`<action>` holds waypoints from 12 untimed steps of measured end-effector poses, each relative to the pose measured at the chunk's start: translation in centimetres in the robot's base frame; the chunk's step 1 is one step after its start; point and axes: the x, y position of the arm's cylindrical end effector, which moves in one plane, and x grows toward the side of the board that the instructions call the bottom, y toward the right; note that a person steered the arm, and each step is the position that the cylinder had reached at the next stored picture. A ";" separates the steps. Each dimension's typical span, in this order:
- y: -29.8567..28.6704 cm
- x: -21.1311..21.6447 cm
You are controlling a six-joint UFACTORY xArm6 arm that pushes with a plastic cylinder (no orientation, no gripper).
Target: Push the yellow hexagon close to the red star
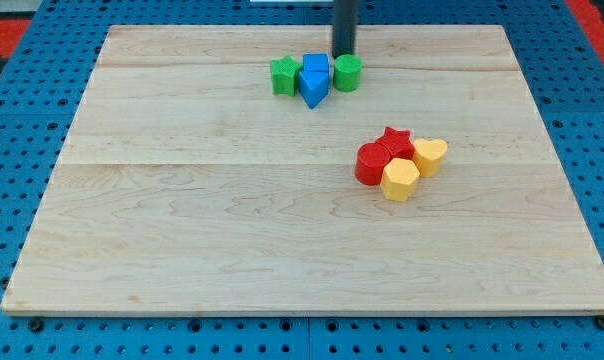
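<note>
Sitting flat on the wooden board (pixel 182 250), right of centre in the view: yellow hexagon (pixel 400 180), pale orange-yellow, six-sided top face plainly readable, lit from above. Touching the red cylinder (pixel 371 164) on its left and the yellow heart (pixel 429 156) at its upper right; red star (pixel 394 142) just above, tucked behind those neighbours, very near the hexagon though actual contact cannot be made out. Four blocks packed into one tight cluster. Open wood all round that cluster: broad bare stretch toward the view's bottom and left, narrower margin to the board's right edge, blue pegboard (pixel 22 150) beyond every edge. Near the view's top, a second group: green star (pixel 284 76), blue cube and, in front of it, blue triangular block (pixel 315 80) with a point toward the bottom, these touching; green cylinder (pixel 347 73) beside them across a narrow gap. Dark rod coming straight down from the top edge, my tip (pixel 343 55) just behind the green cylinder and beside the blue cube, well apart from the hexagon. No jaws on the rod, nothing held; contact with the green cylinder not determinable.
</note>
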 end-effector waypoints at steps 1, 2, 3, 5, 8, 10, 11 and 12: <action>0.2 -0.5; 0.1 -0.9; 0.1 -0.9; 3.6 -0.5; 12.5 15.9; 10.1 20.7; 9.4 23.2; 8.4 26.5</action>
